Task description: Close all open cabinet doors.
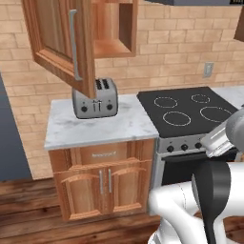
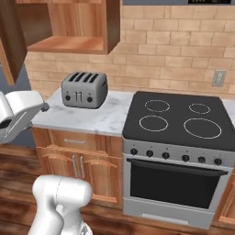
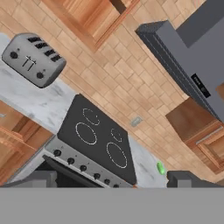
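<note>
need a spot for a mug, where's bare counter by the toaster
Bare marble counter lies in front of the toaster and between it and the stove. Overhead it is crowded: the open cabinet door hangs out just over the toaster.

The white arm rose folded from its base, its dark elbow joint bent sharply. The end effector (image 3: pixel 112 178) was rolled well off level, its two dark fingertips (image 3: pixel 186 178) standing wide apart with nothing between them.
</note>
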Controlling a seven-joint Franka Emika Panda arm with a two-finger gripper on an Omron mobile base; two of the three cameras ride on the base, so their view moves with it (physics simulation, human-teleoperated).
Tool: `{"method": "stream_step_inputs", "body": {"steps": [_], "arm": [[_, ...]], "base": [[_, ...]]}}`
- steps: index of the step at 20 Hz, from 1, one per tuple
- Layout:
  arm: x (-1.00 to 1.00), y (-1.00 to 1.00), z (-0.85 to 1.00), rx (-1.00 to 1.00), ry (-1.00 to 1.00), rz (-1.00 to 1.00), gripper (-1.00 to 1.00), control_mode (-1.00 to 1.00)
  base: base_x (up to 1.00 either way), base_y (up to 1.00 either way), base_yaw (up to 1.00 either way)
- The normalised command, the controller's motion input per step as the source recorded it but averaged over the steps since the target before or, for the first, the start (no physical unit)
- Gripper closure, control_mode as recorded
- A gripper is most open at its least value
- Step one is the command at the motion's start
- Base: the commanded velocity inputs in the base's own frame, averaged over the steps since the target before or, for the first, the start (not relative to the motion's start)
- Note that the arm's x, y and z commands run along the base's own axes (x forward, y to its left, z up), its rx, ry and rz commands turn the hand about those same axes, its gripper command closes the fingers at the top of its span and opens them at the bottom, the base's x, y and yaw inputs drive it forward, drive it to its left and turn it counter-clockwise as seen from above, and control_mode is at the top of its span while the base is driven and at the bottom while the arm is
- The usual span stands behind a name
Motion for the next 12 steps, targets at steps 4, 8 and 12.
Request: {"method": "stream_step_inputs", "body": {"steps": [4,8,12], "arm": [[0.0,0.0,0.0,0.0,0.0,0.0,-1.0,1.0],[0.0,0.0,0.0,0.0,0.0,0.0,-1.0,1.0],[0.0,0.0,0.0,0.0,0.0,0.0,-1.0,1.0]], "base": [[0.02,0.6,0.0],[0.01,0.57,0.0],[0.0,0.51,0.0]]}}
